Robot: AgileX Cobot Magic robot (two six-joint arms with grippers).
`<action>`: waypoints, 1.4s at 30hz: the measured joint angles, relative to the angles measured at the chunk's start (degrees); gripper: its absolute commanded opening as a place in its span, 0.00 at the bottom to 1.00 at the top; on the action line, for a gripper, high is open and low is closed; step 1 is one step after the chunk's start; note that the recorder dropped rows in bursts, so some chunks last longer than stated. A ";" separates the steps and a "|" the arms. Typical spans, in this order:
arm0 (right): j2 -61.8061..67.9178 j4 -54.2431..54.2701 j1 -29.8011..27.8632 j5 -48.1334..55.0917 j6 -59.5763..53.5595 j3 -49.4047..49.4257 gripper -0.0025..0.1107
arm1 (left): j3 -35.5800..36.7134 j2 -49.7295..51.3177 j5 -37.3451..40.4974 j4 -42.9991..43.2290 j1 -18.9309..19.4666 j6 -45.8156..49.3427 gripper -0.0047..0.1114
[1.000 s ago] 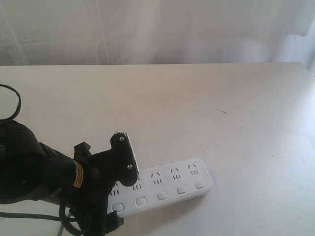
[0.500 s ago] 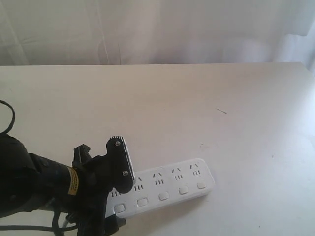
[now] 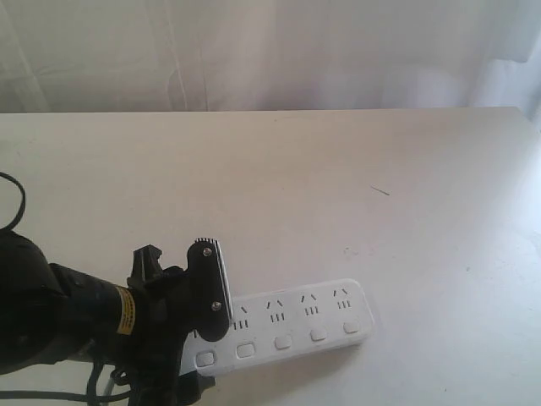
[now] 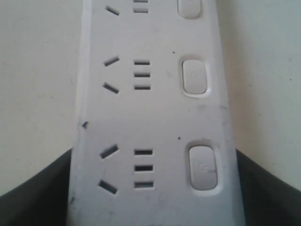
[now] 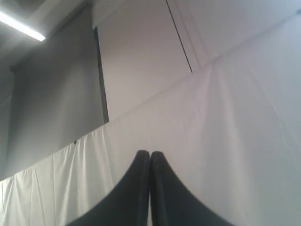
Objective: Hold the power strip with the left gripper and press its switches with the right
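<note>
The long white power strip (image 3: pixel 296 321) lies on the pale table (image 3: pixel 355 169) near the front edge, its sockets and white switches (image 3: pixel 283 342) facing up. My left gripper (image 3: pixel 203 338) is shut on its left end; a black screw-studded finger plate (image 3: pixel 211 288) stands at the strip's far side. In the left wrist view the power strip (image 4: pixel 150 117) fills the gap between the dark fingers (image 4: pixel 33 193), with two whole switches (image 4: pixel 194 76) in sight. The right gripper (image 5: pixel 150 155) is shut on nothing, raised and pointing at a white curtain, and is absent from the exterior view.
A black cable (image 3: pixel 13 203) loops at the table's left edge beside the left arm (image 3: pixel 51 321), which carries a yellow label band. A white curtain (image 3: pixel 254 51) hangs behind the table. A small dark mark (image 3: pixel 380 191) lies on the right half.
The left gripper has turned a little, and the power strip held in it has shifted, its free end now slightly farther right and nearer the front.
</note>
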 measured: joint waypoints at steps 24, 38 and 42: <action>36.12 -80.08 0.00 3.11 49.11 -21.29 0.02 | 0.00 2.39 1.97 0.00 0.00 4.03 0.04; 54.08 -80.52 3.75 3.04 48.54 -23.10 0.02 | -0.33 7.11 -0.56 0.00 0.00 7.30 0.04; 58.00 -80.52 9.37 5.36 44.93 -23.10 0.02 | -0.33 7.23 -1.16 0.00 0.00 7.42 0.04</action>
